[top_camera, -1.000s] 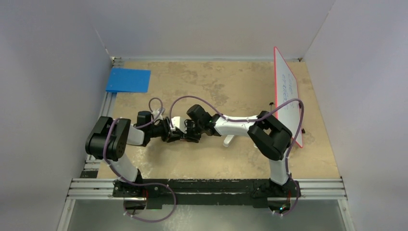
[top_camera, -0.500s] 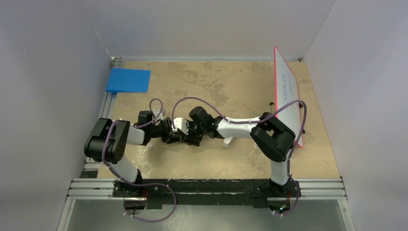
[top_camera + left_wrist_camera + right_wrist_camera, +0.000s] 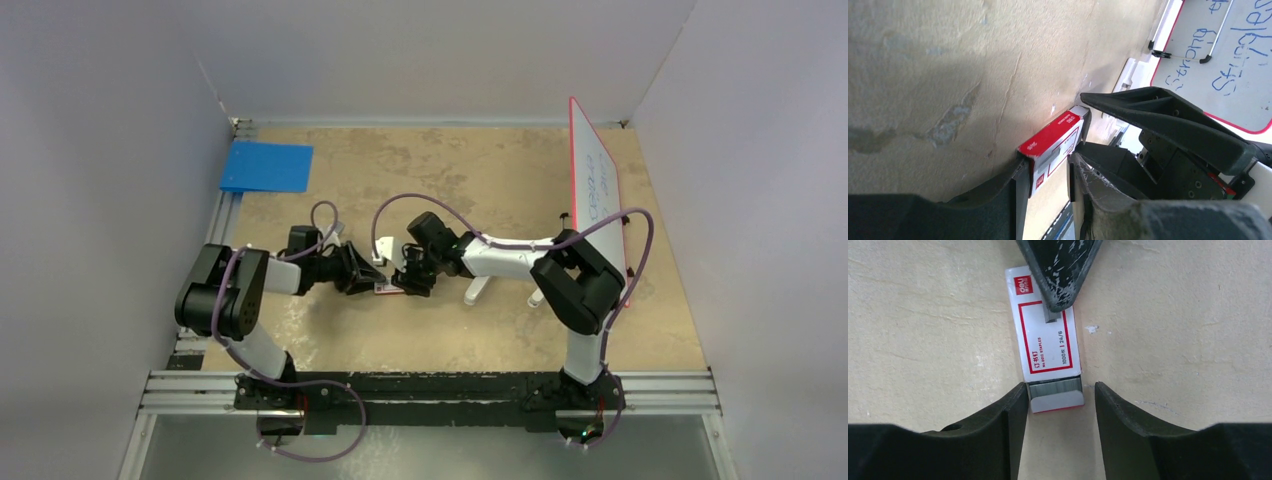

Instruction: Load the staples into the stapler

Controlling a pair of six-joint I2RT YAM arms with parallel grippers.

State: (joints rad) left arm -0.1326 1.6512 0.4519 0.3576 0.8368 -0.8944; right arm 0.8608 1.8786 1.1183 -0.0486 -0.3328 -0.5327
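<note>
The red-and-white staples box lies flat on the table between my two grippers, and also shows in the top view. Its end flap is open and the grey staples show inside. My right gripper is open, one finger on each side of that open end, holding nothing. My left gripper is open around the box's other end. One finger touches the box and the other stands a little off it. The white stapler lies on the table, partly under my right arm.
A second small white piece lies near the right arm's elbow. A red-edged whiteboard stands at the right. A blue flat pad lies at the back left. Grey walls enclose the table.
The two grippers were pressed together with the box between them. The right gripper has drawn back to the right, and the box now lies on the table.
</note>
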